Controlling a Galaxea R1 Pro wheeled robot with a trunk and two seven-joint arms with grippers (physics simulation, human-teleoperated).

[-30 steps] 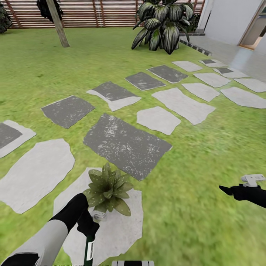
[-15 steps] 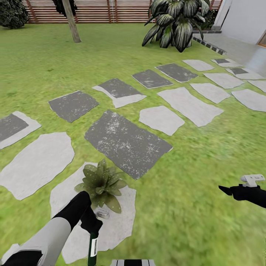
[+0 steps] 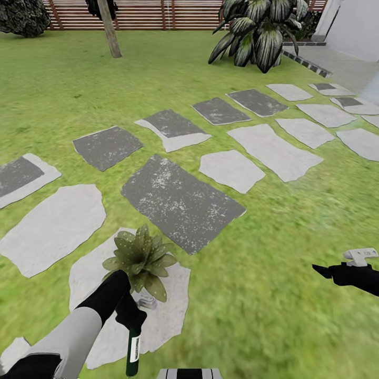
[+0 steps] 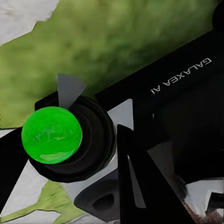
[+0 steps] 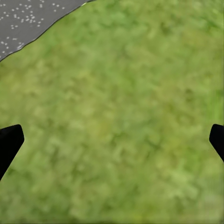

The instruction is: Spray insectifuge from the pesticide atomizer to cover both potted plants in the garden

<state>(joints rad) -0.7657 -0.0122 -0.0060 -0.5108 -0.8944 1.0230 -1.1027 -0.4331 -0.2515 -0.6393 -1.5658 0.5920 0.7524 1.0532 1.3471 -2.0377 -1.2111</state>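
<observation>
A robot looks down over a green lawn (image 3: 295,252) crossed by flat stepping stones. Its left gripper (image 3: 130,319) hangs low over a pale stone (image 3: 168,310), jaws closed around the black neck of one slender dark green spray bottle (image 3: 132,351), which hangs down from the grip with its white label facing the camera. In the left wrist view the bottle's bright green rounded end (image 4: 51,134) sits in a black collar between the jaws. The bottle looks light, rigid and smooth, so it could slip or twist; the neck, where it is held, seems the safest place to grip. One small potted plant (image 3: 138,259), a low rosette of broad pointed leaves, stands on the same pale stone just beyond the left gripper; its pot is barely visible. A second small plant is not apparent here. The right gripper (image 3: 322,271) hovers over bare grass, well apart from the plant; in the right wrist view its fingertips (image 5: 10,140) sit at opposite edges, so the jaws appear open and empty. Far off stand one tree trunk (image 3: 110,29), one large striped-leaf shrub (image 3: 258,29) and a slatted wooden fence (image 3: 158,13).
</observation>
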